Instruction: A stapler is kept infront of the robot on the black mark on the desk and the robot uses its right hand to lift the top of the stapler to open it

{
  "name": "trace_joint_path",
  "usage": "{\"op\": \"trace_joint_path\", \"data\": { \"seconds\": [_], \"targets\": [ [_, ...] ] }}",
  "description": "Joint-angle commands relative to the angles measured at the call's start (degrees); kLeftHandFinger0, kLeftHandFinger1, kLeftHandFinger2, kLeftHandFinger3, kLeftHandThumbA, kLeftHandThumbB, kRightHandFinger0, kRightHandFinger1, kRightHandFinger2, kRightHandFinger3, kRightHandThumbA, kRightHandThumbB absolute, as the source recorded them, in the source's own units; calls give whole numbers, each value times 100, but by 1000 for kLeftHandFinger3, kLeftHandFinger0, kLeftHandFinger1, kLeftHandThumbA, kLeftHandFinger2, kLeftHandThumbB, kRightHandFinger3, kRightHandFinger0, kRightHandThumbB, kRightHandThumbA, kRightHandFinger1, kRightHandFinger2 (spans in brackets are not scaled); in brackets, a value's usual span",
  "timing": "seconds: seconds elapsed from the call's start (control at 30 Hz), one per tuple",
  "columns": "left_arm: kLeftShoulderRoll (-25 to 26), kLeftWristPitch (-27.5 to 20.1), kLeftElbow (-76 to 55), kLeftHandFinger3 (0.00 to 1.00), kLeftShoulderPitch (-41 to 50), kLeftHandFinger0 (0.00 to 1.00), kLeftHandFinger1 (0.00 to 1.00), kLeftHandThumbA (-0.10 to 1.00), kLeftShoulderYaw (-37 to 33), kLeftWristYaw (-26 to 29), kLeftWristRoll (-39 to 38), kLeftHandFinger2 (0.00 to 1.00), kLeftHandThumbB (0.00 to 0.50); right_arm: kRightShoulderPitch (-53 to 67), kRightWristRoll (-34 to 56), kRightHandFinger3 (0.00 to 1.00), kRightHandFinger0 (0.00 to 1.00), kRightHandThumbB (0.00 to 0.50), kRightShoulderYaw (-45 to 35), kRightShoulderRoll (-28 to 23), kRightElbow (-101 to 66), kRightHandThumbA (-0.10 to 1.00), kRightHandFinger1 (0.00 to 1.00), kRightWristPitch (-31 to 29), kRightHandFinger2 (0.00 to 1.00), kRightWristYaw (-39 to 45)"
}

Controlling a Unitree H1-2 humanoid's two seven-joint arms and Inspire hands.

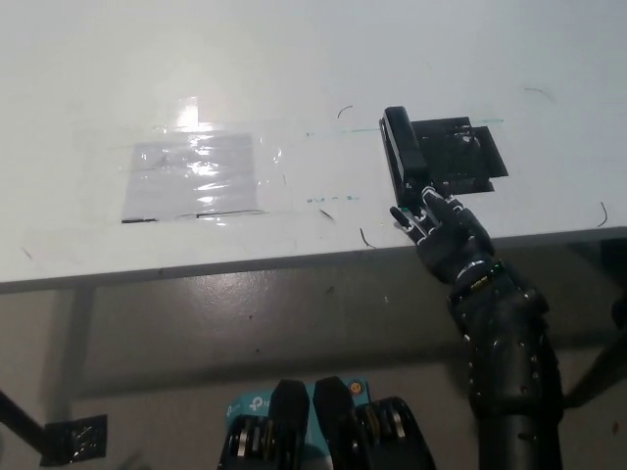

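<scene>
Stapler (403,157) on its black mark (458,157), far right of a white worktop (294,59), its long axis running away from the robot and its top arm down. Black right hand (443,227) reaches in from the lower right, fingers (419,208) spread apart and holding nothing, their tips at the stapler's near end; whether they touch it cannot be told from this angle. The white left hand is out of view. A patch of clear tape (191,176) shines well apart to the left and plays no part.

The step in hand appears to be the approach to the lift. To do it well, the fingertips likely need to hook under the near tip of the top arm rather than press on it from above, since downward pressure would only close the stapler harder. The lift should probably swing up and back in an arc about the hinge, which seems to sit at the far end, though that is hard to confirm here. A light base may rise with the top or slide off the mark, so a slow, steady pull is the safer choice, with the wrist kept low beside the worktop edge (294,262).
</scene>
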Motion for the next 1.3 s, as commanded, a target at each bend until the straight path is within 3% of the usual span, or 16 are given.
{"op": "trace_joint_path", "data": {
  "seconds": [0.0,0.17,0.23,0.37,0.5,0.53,0.57,0.67,0.83,0.9,1.03,1.1,1.27],
  "targets": [
    [72,-77,-128,892,-38,531,572,338,57,0,-68,733,111,-425,-43,901,427,0,-21,-79,413,361,459,-109,606,59],
    [60,-13,-158,876,-34,524,570,336,60,46,-56,737,125,-659,-11,881,426,0,-78,-151,697,347,481,-226,656,105],
    [79,-52,-136,921,-26,550,587,346,18,19,-6,758,105,-852,36,850,322,0,-143,-137,781,328,439,-362,642,104],
    [68,-74,-136,901,-25,551,587,336,28,23,-17,754,105,-1216,101,818,411,0,-260,-114,993,292,463,-583,625,152],
    [91,-145,-114,900,37,561,592,337,15,-76,-64,741,104,-1463,115,850,370,0,-332,-96,1193,297,464,-667,639,165],
    [74,-55,-203,900,59,552,586,356,5,5,-4,727,108,-1689,178,882,391,0,-390,-103,1343,321,483,-679,684,155],
    [72,-114,-167,923,58,567,609,344,13,-68,-83,744,95,-1780,143,847,388,0,-391,-116,1417,323,473,-733,665,175],
    [74,-62,-170,923,73,575,604,372,7,17,-12,748,124,-1965,133,864,412,0,-375,-118,1509,322,511,-824,730,291],
    [40,-67,-121,884,61,547,569,322,61,8,-116,697,128,-2323,116,767,301,0,-419,-104,1604,297,360,-920,552,223],
    [70,-116,-145,899,107,568,603,347,6,-42,-61,733,105,-2458,23,701,284,0,-377,-112,1580,277,331,-939,497,106],
    [54,-151,-113,891,143,563,583,334,10,4,-23,725,108,-2523,10,704,293,0,-330,-109,1543,277,332,-908,504,106],
    [61,-206,-59,905,155,594,601,315,17,-108,-127,758,79,-2567,44,731,302,0,-326,-113,1527,281,349,-889,528,141],
    [46,-135,-106,887,173,551,583,334,12,3,-46,727,109,-2583,92,736,303,0,-334,-151,1613,267,371,-901,533,261]
  ]
}}
